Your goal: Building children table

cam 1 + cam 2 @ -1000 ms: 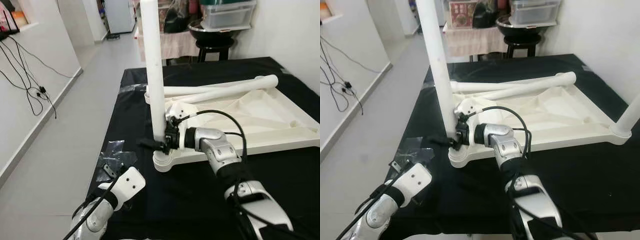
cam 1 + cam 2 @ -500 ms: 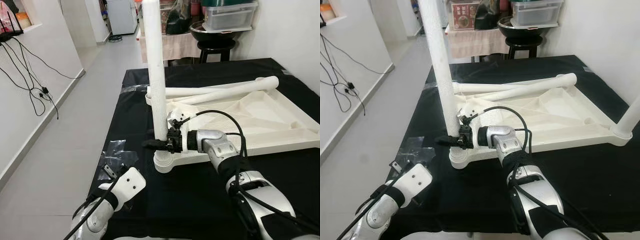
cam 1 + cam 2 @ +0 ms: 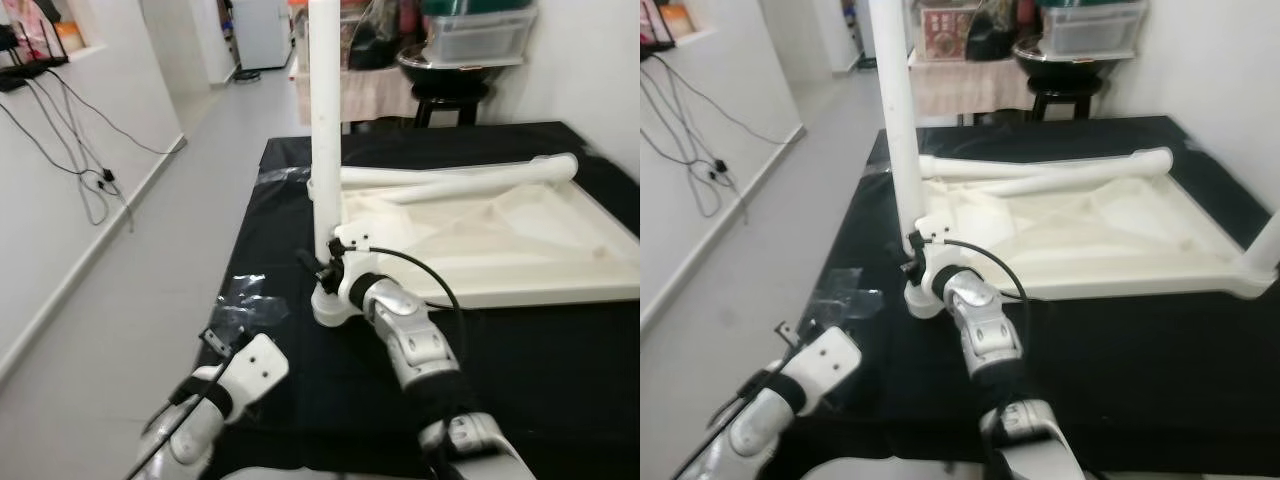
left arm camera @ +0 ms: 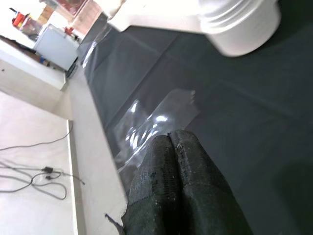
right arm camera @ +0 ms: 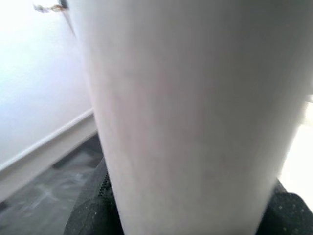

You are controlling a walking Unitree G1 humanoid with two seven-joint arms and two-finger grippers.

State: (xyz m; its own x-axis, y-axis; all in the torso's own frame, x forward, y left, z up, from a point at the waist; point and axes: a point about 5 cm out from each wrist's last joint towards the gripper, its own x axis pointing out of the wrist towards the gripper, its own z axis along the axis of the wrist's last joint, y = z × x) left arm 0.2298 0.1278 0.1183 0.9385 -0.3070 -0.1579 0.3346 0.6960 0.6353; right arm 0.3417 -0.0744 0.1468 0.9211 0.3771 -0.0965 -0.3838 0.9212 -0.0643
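Smooth white plastic table leg (image 3: 325, 120) stands upright, right gripper (image 3: 322, 268) fingers clamped round its base.

Upright white leg (image 3: 325, 120) cut off at the top edge of both eye views, upper end unseen. Right gripper (image 3: 318, 270) plainly visible at that leg, jaws round it; in the right wrist view, leg surface blurred at close range. Far-right leg (image 3: 1265, 243) cropped by the right edge; clear plastic bag (image 3: 245, 308) contents too small to tell.
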